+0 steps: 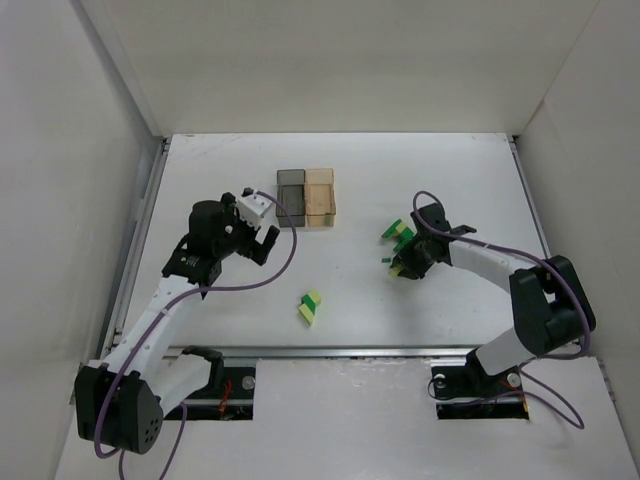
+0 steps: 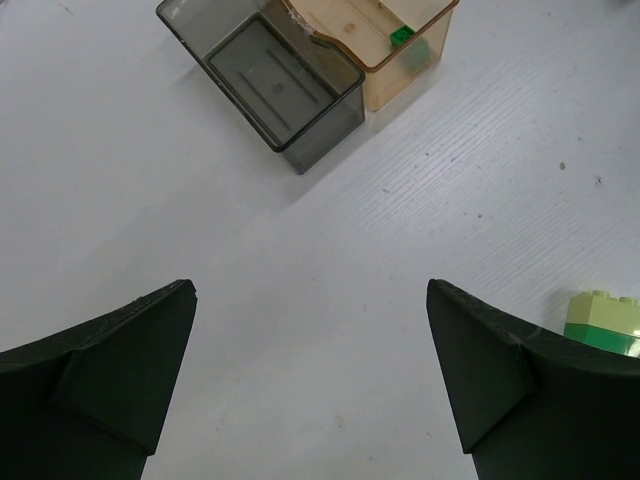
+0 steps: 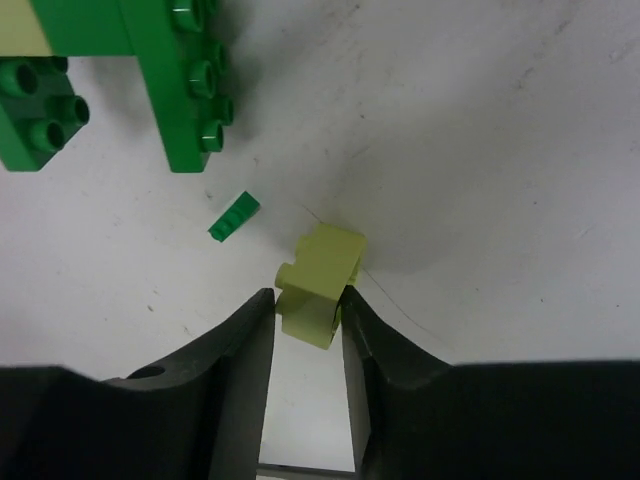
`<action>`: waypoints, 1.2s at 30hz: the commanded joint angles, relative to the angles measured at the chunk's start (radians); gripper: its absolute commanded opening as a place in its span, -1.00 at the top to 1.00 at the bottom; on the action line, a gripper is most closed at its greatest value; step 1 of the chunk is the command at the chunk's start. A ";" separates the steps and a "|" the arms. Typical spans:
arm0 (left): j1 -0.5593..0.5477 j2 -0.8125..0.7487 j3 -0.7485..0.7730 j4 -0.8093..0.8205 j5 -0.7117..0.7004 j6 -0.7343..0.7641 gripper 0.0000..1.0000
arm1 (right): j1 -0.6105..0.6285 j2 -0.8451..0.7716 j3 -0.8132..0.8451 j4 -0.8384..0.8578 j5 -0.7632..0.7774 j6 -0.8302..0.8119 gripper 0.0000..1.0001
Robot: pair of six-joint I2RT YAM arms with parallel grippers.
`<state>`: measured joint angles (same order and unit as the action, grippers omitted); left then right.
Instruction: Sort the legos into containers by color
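My right gripper (image 1: 404, 266) (image 3: 306, 300) is shut on a pale yellow brick (image 3: 320, 275) low over the table. Beside it lie a tiny green piece (image 3: 233, 216) and a cluster of green bricks (image 3: 185, 70) (image 1: 400, 233) with a pale yellow one attached. A stack of three bricks (image 1: 311, 308) (image 2: 603, 322), a green one between two pale yellow ones, lies at centre front. The joined containers stand at the back: smoky grey box (image 1: 291, 197) (image 2: 275, 85), which looks empty, and amber box (image 1: 320, 196) (image 2: 415, 50) holding a green brick (image 2: 402, 37). My left gripper (image 1: 255, 235) (image 2: 310, 300) is open and empty, just near of the grey box.
White walls enclose the table on the left, back and right. A metal rail (image 1: 330, 352) runs along the table's near edge, by the arm bases. Purple cables loop off both arms.
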<state>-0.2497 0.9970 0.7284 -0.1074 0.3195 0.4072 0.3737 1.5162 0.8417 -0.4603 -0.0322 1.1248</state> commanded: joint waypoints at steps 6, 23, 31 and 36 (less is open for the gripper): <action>-0.005 -0.028 -0.009 0.034 -0.005 0.010 -0.99 | 0.004 -0.013 -0.010 0.040 0.006 0.010 1.00; 0.075 -0.029 -0.064 0.242 -0.597 -0.465 -0.89 | 0.228 0.382 0.814 0.227 -0.265 -0.775 1.00; 0.141 -0.049 -0.044 0.172 -0.553 -0.487 -0.89 | 0.269 0.795 1.316 0.110 -0.276 -0.829 1.00; 0.165 -0.049 -0.035 0.172 -0.533 -0.469 -0.92 | 0.278 0.826 1.349 0.134 -0.310 -0.853 0.36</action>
<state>-0.0944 0.9745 0.6697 0.0444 -0.2070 -0.0486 0.6487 2.3760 2.1136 -0.3447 -0.2924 0.3195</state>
